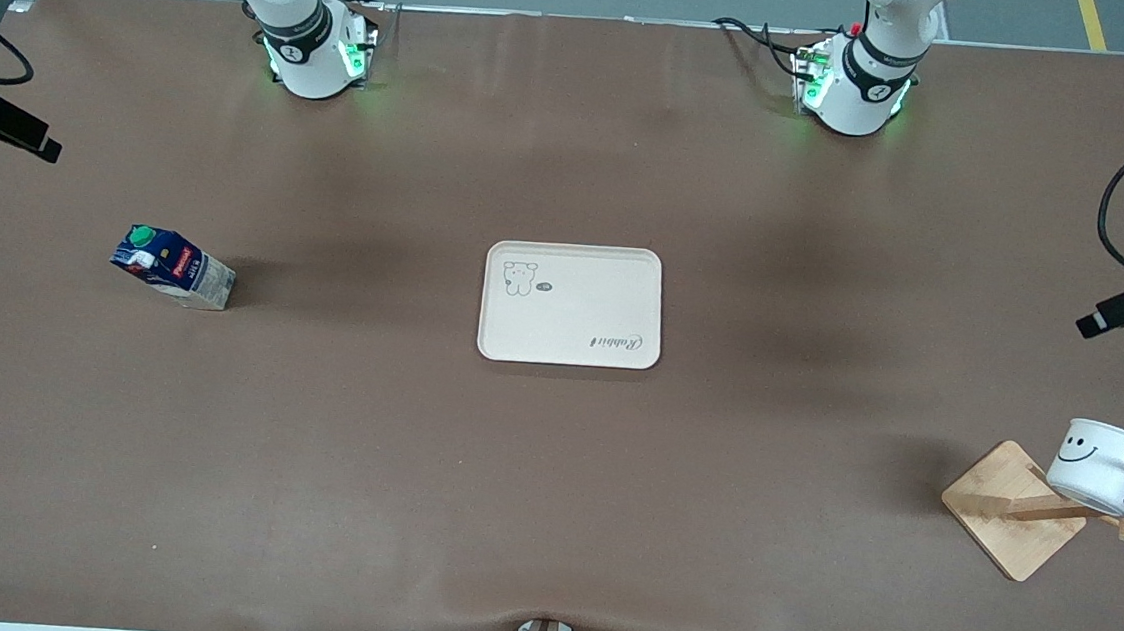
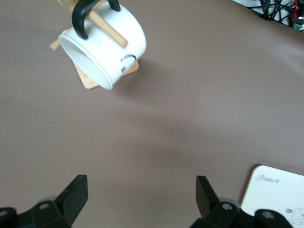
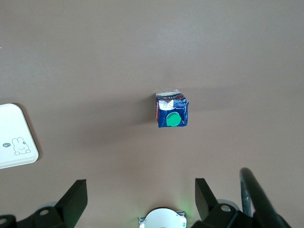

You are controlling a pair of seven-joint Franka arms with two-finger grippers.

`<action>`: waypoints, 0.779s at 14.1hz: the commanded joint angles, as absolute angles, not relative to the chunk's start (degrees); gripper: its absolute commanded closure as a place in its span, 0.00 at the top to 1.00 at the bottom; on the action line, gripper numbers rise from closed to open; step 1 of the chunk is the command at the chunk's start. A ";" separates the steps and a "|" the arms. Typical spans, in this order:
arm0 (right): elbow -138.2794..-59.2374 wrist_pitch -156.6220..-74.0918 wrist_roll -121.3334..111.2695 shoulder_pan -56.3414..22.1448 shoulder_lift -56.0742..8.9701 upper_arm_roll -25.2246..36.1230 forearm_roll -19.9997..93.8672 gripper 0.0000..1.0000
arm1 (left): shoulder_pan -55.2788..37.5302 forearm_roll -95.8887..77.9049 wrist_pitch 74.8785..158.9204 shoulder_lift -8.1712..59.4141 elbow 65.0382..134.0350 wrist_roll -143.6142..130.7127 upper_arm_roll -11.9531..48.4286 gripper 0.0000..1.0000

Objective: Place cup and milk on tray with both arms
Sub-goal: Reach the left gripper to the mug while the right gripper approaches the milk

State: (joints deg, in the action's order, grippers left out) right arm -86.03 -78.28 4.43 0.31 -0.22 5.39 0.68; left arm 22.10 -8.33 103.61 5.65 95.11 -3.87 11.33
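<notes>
Cup (image 1: 1102, 468) hung on wooden rack (image 1: 1013, 509), four o'clock from tray (image 1: 568, 351); milk (image 1: 173, 268) nine o'clock. Left gripper (image 2: 141, 194) and right gripper (image 3: 141, 197) spread wide, holding nothing.

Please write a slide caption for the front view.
Empty tray at table center, milk and rack-hung cup at either end.

The left end effector (image 2: 141, 197) hangs open over the table (image 2: 199, 95), the cup (image 2: 107, 45) hooked on a wooden rack (image 2: 88, 80).
</notes>
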 commanded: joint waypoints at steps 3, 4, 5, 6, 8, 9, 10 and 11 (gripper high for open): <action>-84.81 -77.96 4.92 0.35 -0.70 5.19 0.44 1.00 | 27.94 -13.44 110.45 14.85 91.75 4.83 11.60 1.00; -84.81 -78.05 4.92 0.44 -0.70 5.19 0.61 1.00 | 28.04 -13.45 112.22 15.46 91.76 5.88 11.60 1.00; -84.81 -78.48 4.83 0.44 -0.96 5.10 0.70 1.00 | 28.04 -13.45 113.63 16.08 91.58 6.06 11.60 1.00; -84.73 -78.57 4.92 0.53 -1.92 5.10 0.70 1.00 | 28.04 -13.62 114.77 16.26 91.67 6.06 11.60 1.00; -84.64 -78.66 4.83 0.26 -2.28 5.10 0.70 1.00 | 27.60 -13.62 117.06 16.70 91.76 5.80 11.69 1.00; -84.73 -78.66 4.83 0.18 -3.16 5.10 0.79 1.00 | 27.60 -13.71 118.11 16.70 91.93 5.80 11.95 1.00; -84.73 -78.58 4.92 0.18 -3.86 5.01 0.88 1.00 | 27.51 -13.80 118.65 17.05 91.93 5.71 12.21 1.00; -84.73 -78.57 4.92 0.18 -3.95 5.01 0.88 1.00 | 27.25 -13.89 118.91 17.31 92.02 4.93 12.22 1.00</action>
State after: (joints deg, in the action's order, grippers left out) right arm -86.01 -78.86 4.43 0.25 -2.63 5.18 0.72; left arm 27.55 -12.66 117.91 16.60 92.69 5.41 11.99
